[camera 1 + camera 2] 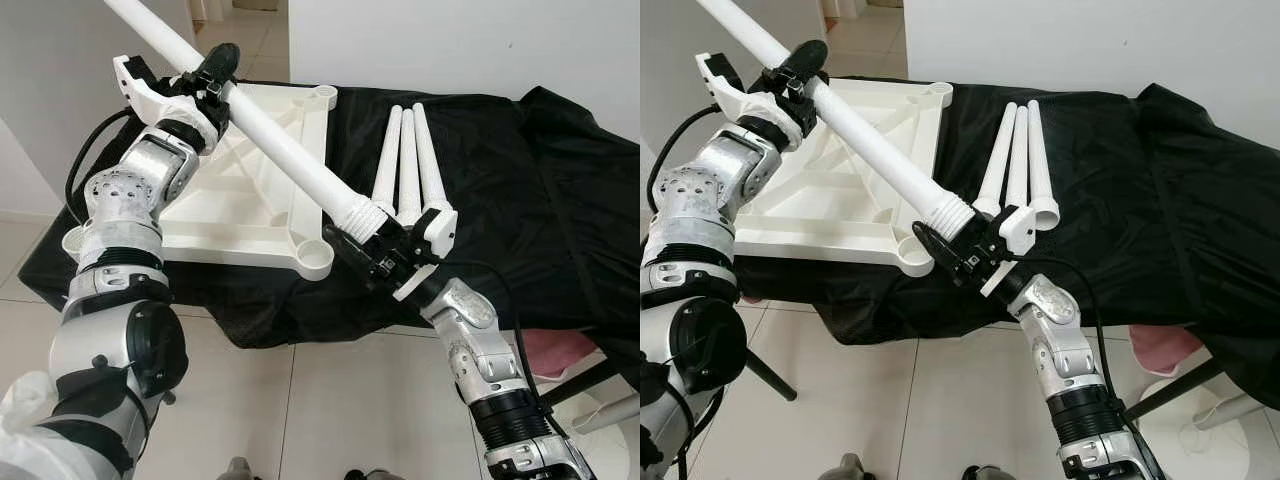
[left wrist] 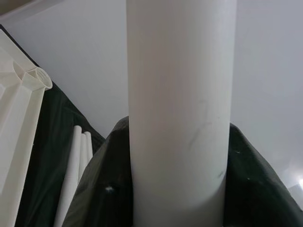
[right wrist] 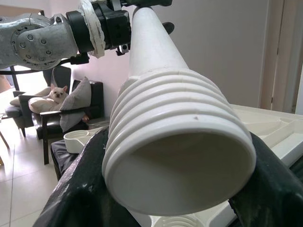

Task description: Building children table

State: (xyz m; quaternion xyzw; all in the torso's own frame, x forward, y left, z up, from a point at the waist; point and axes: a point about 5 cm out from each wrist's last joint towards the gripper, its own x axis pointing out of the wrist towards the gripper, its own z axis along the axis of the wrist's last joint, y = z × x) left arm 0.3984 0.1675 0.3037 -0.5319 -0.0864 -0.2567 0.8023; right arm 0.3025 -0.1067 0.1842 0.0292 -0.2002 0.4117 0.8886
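Left eye view, held leg: a white table leg [image 1: 280,140] is carried slantwise between both grippers, above the upturned white tabletop [image 1: 255,215].
Left eye view, left gripper [image 1: 212,75]: fingers pinched around the upper shaft of the leg, over the tabletop's far side.
Left eye view, right gripper [image 1: 372,250]: fingers pinched on the leg's threaded end [image 1: 362,213], beside the tabletop's near corner socket [image 1: 313,258].
Left eye view, spares: three more legs [image 1: 408,170] lie side by side on the black cloth [image 1: 520,200], just beyond the right gripper.
Right eye view: same arrangement; the threaded end hangs just above and to the outside of the near corner socket, not yet in it.
Left wrist view: the leg's smooth shaft runs straight out from between the fingers; tabletop edge and spare legs lie off to one side.
Right wrist view: the ribbed open mouth of the leg sits right at the fingers; the left gripper clasps the shaft farther along.
Step in hand, judged: seating the leg. Stand it upright, centre the thread over the socket, lower squarely, then turn.
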